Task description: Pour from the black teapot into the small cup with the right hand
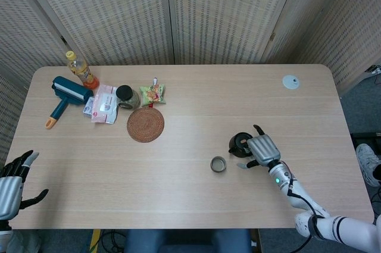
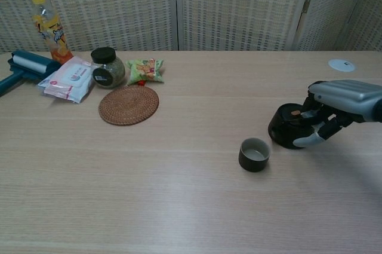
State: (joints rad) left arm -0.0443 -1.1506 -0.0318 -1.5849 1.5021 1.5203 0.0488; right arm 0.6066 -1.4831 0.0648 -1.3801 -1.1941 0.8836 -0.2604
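The black teapot (image 1: pixel 239 144) (image 2: pixel 289 129) stands right of the small dark cup (image 1: pixel 218 164) (image 2: pixel 254 154), a short gap apart. My right hand (image 1: pixel 262 149) (image 2: pixel 335 106) grips the teapot from its right side, fingers over the back and thumb curled round the front. Whether the pot is off the table I cannot tell. The cup stands upright and looks empty. My left hand (image 1: pixel 12 185) hangs off the table's near left corner, fingers apart, holding nothing.
At the far left lie an orange drink bottle (image 1: pixel 79 69), a teal lint roller (image 1: pixel 66 93), a wipes pack (image 1: pixel 103 103), a dark-lidded jar (image 1: pixel 125 96), a green snack packet (image 1: pixel 153 93) and a woven coaster (image 1: pixel 145 124). A white disc (image 1: pixel 290 82) lies far right.
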